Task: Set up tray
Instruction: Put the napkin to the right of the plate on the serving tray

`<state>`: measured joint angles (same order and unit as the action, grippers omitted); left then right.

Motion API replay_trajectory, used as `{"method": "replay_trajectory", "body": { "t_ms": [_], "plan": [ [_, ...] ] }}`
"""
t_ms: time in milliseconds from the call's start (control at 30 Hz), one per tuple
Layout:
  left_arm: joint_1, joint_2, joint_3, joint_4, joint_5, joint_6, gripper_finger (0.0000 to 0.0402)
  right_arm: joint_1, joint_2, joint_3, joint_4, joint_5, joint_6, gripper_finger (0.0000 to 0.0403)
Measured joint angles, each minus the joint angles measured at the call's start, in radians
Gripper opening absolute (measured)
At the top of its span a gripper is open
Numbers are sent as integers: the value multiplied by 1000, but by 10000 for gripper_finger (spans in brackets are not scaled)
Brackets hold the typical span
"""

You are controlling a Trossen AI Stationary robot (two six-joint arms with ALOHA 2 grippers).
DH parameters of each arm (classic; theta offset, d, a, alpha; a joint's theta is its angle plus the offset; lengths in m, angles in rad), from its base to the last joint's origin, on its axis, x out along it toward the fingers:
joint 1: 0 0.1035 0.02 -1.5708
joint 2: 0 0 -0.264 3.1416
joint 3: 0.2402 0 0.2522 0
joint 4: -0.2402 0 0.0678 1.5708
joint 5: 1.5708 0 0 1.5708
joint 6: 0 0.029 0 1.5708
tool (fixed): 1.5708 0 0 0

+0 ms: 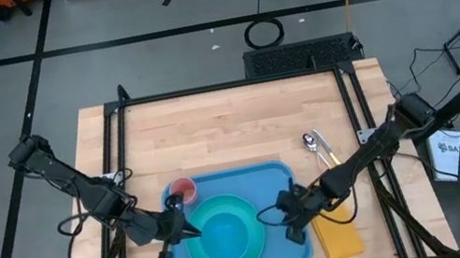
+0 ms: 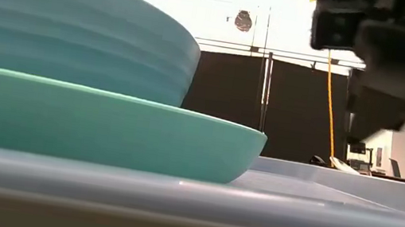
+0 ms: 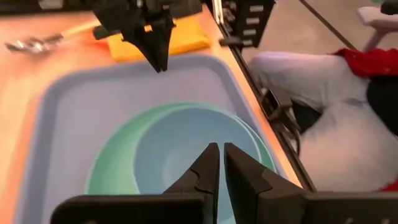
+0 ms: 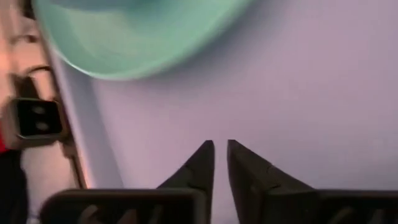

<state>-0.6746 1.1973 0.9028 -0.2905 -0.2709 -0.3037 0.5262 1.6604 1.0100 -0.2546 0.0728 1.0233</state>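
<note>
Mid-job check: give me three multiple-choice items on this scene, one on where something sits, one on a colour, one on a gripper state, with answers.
1. Where does the blue bowl sit?
A. On the green plate on the tray
B. On the bare wood by the spoon
C. On the yellow cloth

2. What colour is the cloth beside the tray?
A. Red
B. Yellow
C. White

3. How do the left gripper's fingers stand?
A. Wide open around the bowl
B. Clamped on the spoon
C. Shut, holding nothing

Answers: 1 A, the high view shows the bowl nested on the plate inside the tray rim. 2 B, the cloth lies yellow at the tray's right edge, under the right arm. 3 C, the left wrist view shows the fingers almost touching above the bowl with nothing between them; the right gripper looks the same over bare tray.
</note>
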Motion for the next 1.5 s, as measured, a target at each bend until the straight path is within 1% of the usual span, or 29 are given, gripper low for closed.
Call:
{"method": "replay_trajectory", "body": {
  "t_ms": [167,233,367,500,567,733,967,1133,1367,1500],
  "plan": [
    [-2,0,0,56,-67,102,18,45,-60,0,-203,0,192,103],
    [-7,0,0,84,-95,129,12,65,-84,-1,-250,3,275,126],
    [-9,0,0,115,-105,166,5,125,-101,0,-358,39,440,153],
    [-9,0,-1,134,-133,172,6,187,-101,0,-444,54,595,156],
    [-9,0,-1,136,-149,183,14,209,-101,0,-470,56,653,152],
    [-9,0,-1,139,-150,195,35,269,-101,0,-535,53,806,143],
    [-9,0,-1,139,-150,197,42,343,-101,-2,-617,46,954,148],
    [-9,0,-1,139,-150,196,42,387,-101,-33,-605,7,1058,157],
    [-9,0,-1,139,-150,196,42,420,-101,-109,-566,-1,1134,164],
    [-9,0,-1,139,-150,195,42,432,-101,-160,-471,0,1139,165]
  ]
}}
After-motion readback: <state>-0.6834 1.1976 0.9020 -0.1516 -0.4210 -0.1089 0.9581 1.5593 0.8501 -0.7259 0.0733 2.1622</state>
